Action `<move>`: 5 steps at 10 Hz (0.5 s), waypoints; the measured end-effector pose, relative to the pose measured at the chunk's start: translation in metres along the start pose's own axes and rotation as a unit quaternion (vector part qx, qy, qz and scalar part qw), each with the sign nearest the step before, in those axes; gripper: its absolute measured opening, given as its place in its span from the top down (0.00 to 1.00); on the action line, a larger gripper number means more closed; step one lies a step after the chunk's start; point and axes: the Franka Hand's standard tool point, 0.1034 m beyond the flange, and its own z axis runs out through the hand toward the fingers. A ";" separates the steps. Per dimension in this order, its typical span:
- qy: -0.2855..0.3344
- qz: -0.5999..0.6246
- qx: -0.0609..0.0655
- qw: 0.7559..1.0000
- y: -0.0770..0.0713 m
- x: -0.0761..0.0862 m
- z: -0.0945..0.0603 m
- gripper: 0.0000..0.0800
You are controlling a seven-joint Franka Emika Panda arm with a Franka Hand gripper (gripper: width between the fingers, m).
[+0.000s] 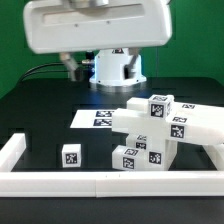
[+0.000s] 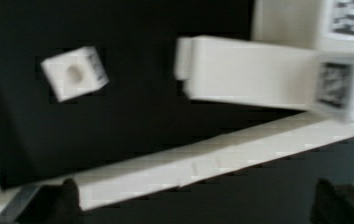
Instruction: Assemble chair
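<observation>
Chair parts (image 2: 245, 72) clear of the fingers (image 2: 46, 203), both spread wide apart, empty, touching nothing.

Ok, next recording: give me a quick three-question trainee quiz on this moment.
1. True or false: the gripper is closed on a chair part.
2. In the exterior view, the small loose tagged block lies on which side of the stacked chair parts: A) the exterior view's left, B) the exterior view's right?
3. Fill in: the marker board lies flat on the black ____.

Key: 1 false, it is open and holds nothing; 2 A; 3 table.
</observation>
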 end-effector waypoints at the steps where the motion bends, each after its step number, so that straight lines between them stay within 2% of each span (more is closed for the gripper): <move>1: 0.008 0.007 -0.002 1.000 -0.001 0.002 0.002 0.19; 3: 0.007 0.006 -0.002 1.000 -0.002 0.001 0.003 0.19; 4: 0.004 -0.010 -0.004 1.000 0.006 0.001 0.008 0.19; 5: -0.005 -0.010 -0.009 1.000 0.025 0.004 0.022 0.19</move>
